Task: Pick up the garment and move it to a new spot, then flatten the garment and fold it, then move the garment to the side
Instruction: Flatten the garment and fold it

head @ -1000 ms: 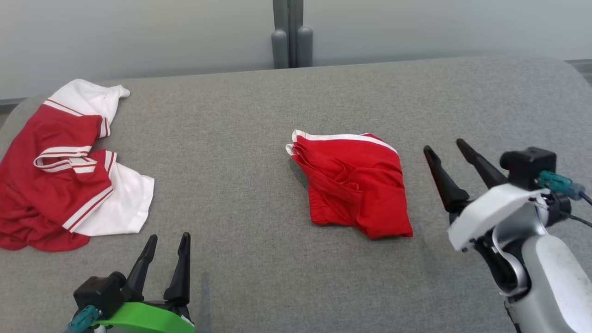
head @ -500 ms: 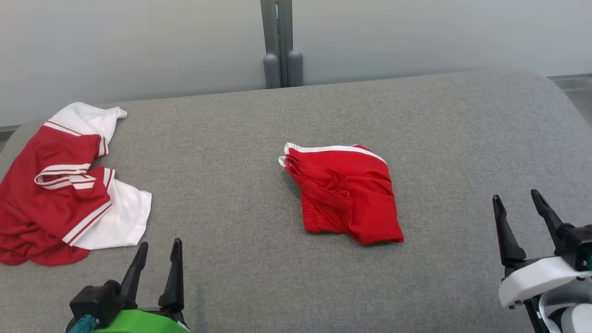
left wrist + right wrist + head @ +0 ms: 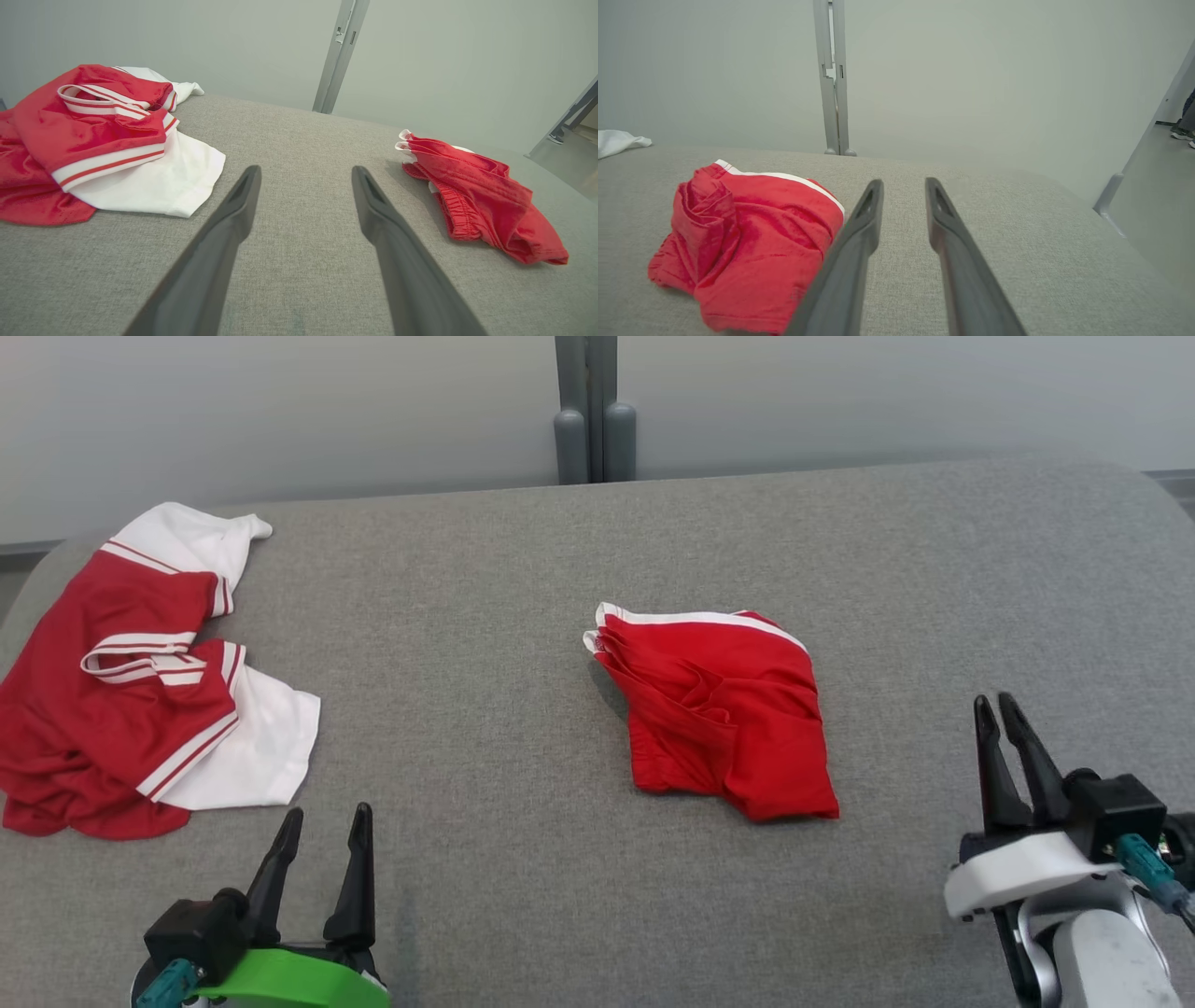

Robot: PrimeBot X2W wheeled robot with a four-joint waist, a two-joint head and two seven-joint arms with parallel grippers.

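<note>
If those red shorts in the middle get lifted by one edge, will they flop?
The red shorts would probably flop and unfold: they lie in soft, rumpled layers. They look thin, so likely light. Pushed across the grey fabric surface, they might bunch rather than slide.

The garment is showing solid red with a white band along its twelve o'clock edge. At nine o'clock, the jersey is showing red and white panels with striped trim. The bench is showing flecked grey. The dark-fingered left pincer is wearing green, the right pincer white.
</note>
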